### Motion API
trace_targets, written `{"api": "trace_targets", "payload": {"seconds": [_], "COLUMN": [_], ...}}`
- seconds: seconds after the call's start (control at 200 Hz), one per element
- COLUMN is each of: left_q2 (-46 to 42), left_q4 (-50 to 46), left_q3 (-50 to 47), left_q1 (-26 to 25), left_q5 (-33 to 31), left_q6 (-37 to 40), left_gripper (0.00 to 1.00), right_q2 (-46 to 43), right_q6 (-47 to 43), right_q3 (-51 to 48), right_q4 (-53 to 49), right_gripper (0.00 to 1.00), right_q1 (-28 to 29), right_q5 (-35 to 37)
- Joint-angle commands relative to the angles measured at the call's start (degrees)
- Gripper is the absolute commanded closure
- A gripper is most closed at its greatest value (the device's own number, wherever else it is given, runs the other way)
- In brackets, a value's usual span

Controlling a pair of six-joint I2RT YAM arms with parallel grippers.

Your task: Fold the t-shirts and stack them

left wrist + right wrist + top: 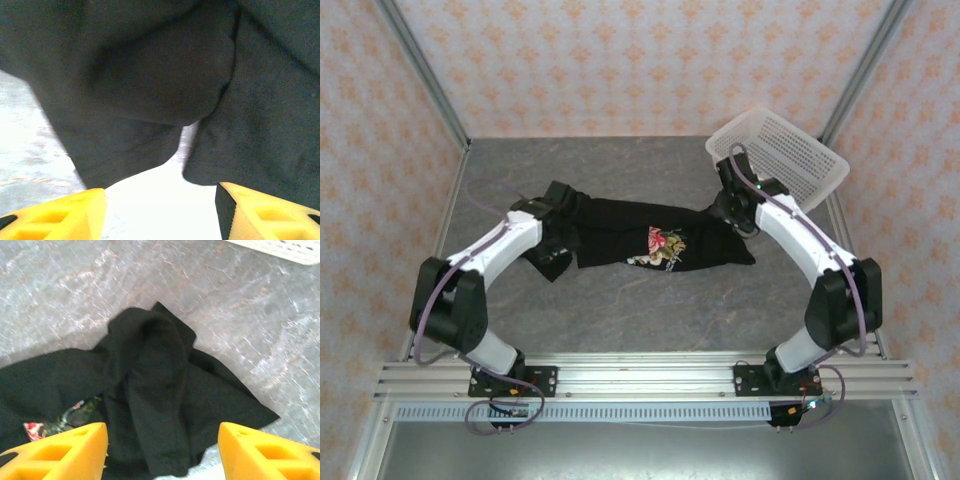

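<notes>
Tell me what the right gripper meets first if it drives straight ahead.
Most likely the black t-shirt: its bunched fold lies straight ahead between the fingers of the open right gripper, though depth is hard to judge.

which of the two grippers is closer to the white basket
The right gripper, at the black t-shirt's right end, just in front of the white mesh basket. The left gripper sits at the shirt's opposite end, far from it.

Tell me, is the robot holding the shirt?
No, nothing is held. The left gripper and right gripper both stand open by the shirt, with no cloth pinched.
</notes>
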Motion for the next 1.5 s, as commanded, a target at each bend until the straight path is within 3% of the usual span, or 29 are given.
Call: {"api": "trace_targets", "payload": {"seconds": [0.0,0.255,0.405,0.52,0.631,0.926,1.241,1.346,1.496], "left_q2": [4.0,12.2,14.5,10.1,4.0,-3.3,-3.7,-3.7,-3.8], "left_q4": [3.2,6.0,6.2,4.0,0.2,-3.7,-4.1,-4.3,-4.8], "left_q3": [1.4,3.5,4.2,5.2,6.0,5.4,5.9,6.2,7.2], "left_q1": [-1.5,-3.4,-4.2,-4.3,-4.3,-3.3,-3.0,-3.0,-3.0], "left_q5": [2.3,3.8,1.3,-2.3,-5.5,-4.5,-4.4,-4.4,-4.8], "left_q6": [-3.3,-3.0,-3.2,-4.2,-5.0,-6.7,-6.4,-6.2,-5.9], "left_gripper": [0.39,0.45,0.78,1.0,1.0,1.0,1.0,1.0,1.0], "right_q2": [-3.2,-8.3,-9.6,-9.1,-6.4,0.9,6.9,6.9,6.1], "right_q6": [0.4,1.2,3.2,4.7,5.9,11.9,11.2,11.2,11.7], "right_q3": [-3.9,-9.3,-12.0,-13.2,-12.4,-14.5,-14.5,-14.8,-14.4], "right_q4": [-2.9,-3.5,-3.2,-1.1,1.2,10.3,11.4,11.7,11.8], "right_gripper": [0.39,0.38,0.39,0.4,0.42,0.51,0.58,0.66,0.88], "right_q1": [-0.1,-0.9,-2.7,-4.6,-5.1,-2.9,-2.0,-1.9,-1.9], "right_q5": [1.5,2.6,3.7,1.7,-2.4,-12.9,-13.2,-13.0,-12.3]}}
